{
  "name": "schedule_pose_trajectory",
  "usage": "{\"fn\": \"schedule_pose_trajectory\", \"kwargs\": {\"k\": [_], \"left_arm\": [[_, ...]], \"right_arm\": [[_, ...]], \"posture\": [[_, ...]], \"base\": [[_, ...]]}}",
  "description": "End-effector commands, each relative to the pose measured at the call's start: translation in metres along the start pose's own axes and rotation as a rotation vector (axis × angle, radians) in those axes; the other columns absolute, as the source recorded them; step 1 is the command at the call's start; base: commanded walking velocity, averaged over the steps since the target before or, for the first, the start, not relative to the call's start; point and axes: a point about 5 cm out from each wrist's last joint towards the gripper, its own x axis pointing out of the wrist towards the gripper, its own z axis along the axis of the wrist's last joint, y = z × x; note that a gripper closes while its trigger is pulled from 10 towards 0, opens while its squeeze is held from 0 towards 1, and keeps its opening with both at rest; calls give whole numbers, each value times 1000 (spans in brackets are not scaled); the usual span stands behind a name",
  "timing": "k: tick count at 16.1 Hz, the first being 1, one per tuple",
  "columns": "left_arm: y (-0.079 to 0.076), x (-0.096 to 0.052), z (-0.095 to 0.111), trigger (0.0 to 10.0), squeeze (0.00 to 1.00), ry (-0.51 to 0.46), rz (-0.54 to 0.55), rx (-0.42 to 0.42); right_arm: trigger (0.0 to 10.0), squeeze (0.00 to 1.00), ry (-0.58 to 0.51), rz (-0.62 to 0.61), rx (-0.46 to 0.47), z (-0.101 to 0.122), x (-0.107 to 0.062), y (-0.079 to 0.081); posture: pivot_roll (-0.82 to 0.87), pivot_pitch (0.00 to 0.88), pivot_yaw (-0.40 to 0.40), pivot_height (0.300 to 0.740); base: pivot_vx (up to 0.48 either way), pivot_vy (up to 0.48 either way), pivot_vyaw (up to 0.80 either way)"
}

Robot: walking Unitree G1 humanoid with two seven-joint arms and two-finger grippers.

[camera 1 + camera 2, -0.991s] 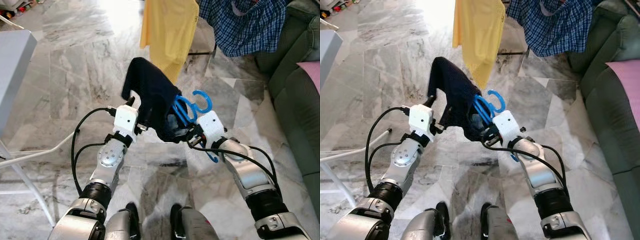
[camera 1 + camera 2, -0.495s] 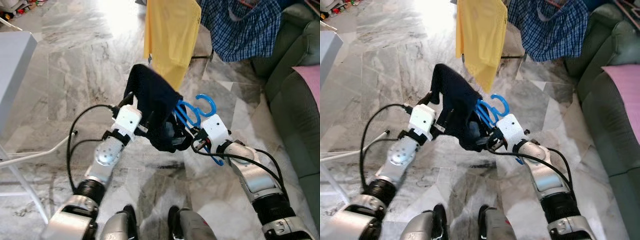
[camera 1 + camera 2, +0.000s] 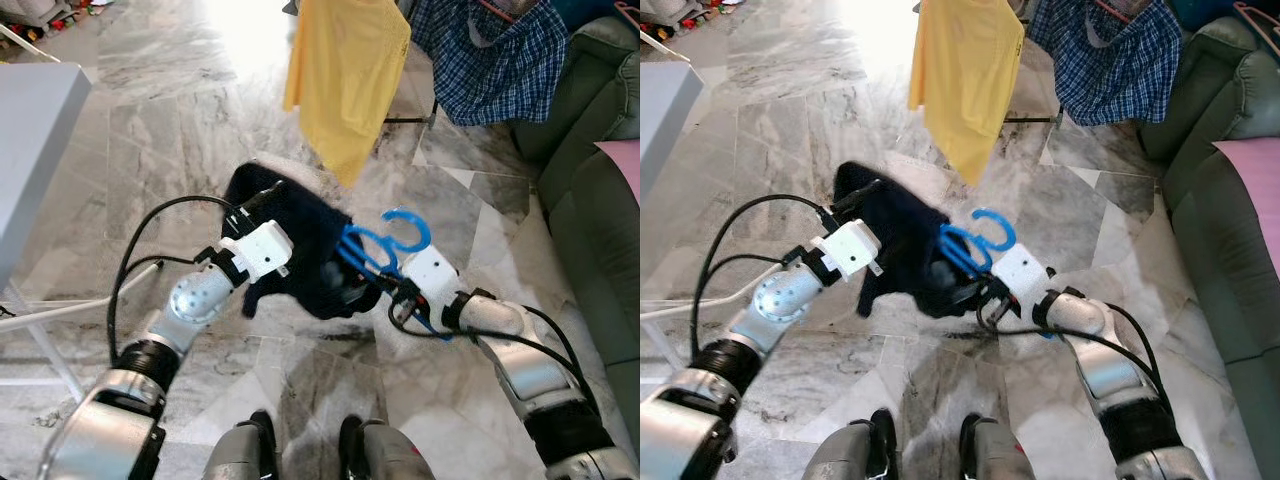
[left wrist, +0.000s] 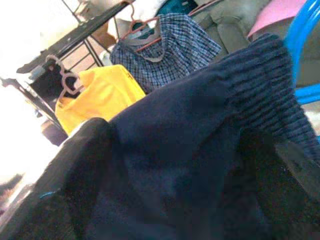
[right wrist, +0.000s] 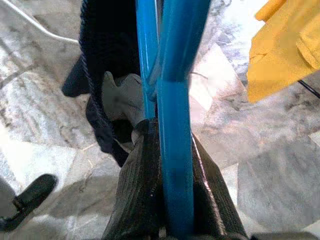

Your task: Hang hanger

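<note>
**Blue hanger pinched in right gripper, navy garment bunched at left**

Held out in front of the body above the grey marble floor (image 3: 150, 130): a blue plastic hanger (image 3: 385, 243) carrying a dark navy knit garment (image 3: 300, 245). Hanger's hook curled upward just above the right gripper (image 3: 385, 297), its blue bars running from the garment down between the two black fingers (image 5: 137, 195). Jaws pressed against the hanger from both sides, one blue bar clamped squarely between them in the right wrist view, a second thinner bar running alongside and passing into the knit cloth.

Left gripper (image 3: 262, 222) at the far side of the garment, opposite the hanger hook. Both black fingers in front of the fabric in the left wrist view; jaws there spread wide apart.

Beyond the arms: a yellow shirt (image 3: 345, 80) and a blue checked shirt (image 3: 490, 60) hanging on pink hangers (image 4: 62, 75) from a dark clothes rack (image 4: 85, 35). Green sofa (image 3: 590, 200) along the right side, with something pink on it. Grey table top (image 3: 35, 150) at the left.
</note>
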Motion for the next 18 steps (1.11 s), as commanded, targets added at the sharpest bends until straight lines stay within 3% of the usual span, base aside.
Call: {"fn": "schedule_pose_trajectory", "kwargs": {"k": [1, 7, 11, 15, 16, 17, 18], "left_arm": [[-4, 0, 0, 10000, 1000, -3, -52, 29], [2, -1, 0, 10000, 1000, -18, -136, 118], [-2, -6, -3, 10000, 1000, -9, -305, 146], [-12, -15, -14, 10000, 1000, 71, -498, 149], [-14, -16, -16, 10000, 329, 89, -548, 152], [-14, -18, -19, 10000, 0, 117, -582, 144], [-14, -20, -23, 10000, 0, 152, -627, 160]], "right_arm": [[0, 0, -45, 24, -23, 7, -2, 4], [0, 0, 19, 60, -78, -6, -9, 5], [0, 0, 80, 83, -178, -14, -13, 1], [0, 0, 119, 118, -278, -18, -17, -4], [0, 0, 116, 125, -286, -18, -18, -4], [0, 0, 113, 126, -289, -17, -18, -4], [0, 0, 113, 136, -298, -17, -20, -4]], "posture": [[-138, 203, 16, 740], [-142, 207, 26, 740], [-140, 212, 22, 740], [-140, 215, 25, 740], [-140, 215, 25, 740], [-140, 215, 25, 740], [-147, 220, 28, 740]], "base": [[0, 0, 0], [0, 0, 0], [0, 0, 0], [0, 0, 0], [0, 0, 0], [0, 0, 0], [0, 0, 0]]}}
